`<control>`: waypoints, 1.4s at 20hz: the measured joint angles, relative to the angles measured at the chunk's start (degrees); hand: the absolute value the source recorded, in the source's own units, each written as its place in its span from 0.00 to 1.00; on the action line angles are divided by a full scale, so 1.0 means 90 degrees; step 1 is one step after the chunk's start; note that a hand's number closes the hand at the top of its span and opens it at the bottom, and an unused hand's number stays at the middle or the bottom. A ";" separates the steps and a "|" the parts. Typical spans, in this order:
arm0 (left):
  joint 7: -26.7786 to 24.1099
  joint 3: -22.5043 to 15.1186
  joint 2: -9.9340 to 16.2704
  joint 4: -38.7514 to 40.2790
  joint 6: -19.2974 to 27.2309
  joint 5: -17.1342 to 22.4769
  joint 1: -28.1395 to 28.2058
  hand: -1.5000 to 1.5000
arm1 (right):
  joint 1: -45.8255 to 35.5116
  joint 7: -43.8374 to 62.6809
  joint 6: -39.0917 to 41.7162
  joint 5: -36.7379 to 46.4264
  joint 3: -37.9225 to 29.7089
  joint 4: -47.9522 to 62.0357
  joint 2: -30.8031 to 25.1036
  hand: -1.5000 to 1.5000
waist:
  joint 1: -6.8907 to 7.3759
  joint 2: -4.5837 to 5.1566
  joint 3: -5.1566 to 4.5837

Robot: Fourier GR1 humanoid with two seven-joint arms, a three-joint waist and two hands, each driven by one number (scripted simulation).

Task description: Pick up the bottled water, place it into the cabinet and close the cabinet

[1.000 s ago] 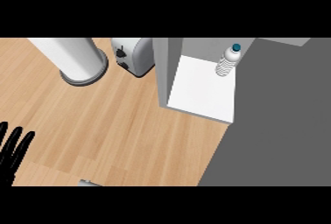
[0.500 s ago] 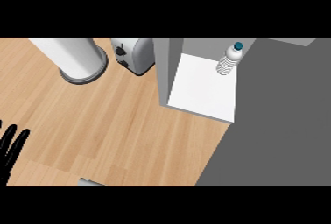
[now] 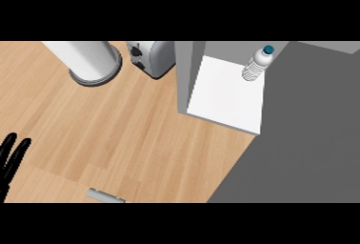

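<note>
bottled water task, inspected near to far. left hand (image 3: 13, 155) — black, fingers straight and slightly spread — rests at the lower-left edge over the light wooden counter (image 3: 105, 128); right hand not visible. farther on, the clear ribbed plastic water bottle with blue cap (image 3: 257, 64) stands upright on the white shelf of the open grey cabinet (image 3: 228, 93). judgement: placement done; closing the door remains — swing it well clear of the bottle.

Bottled water (image 3: 257, 64) upright, inside open cabinet (image 3: 228, 90)
</note>
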 measured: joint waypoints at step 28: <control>0.0056 0.0244 0.0086 0.0349 -0.0250 0.0216 -0.0031 0.00 | -0.3010 0.2170 -0.0865 -0.0111 -0.0714 0.2346 0.1519 1.00 | -0.0158 -0.0106 0.0109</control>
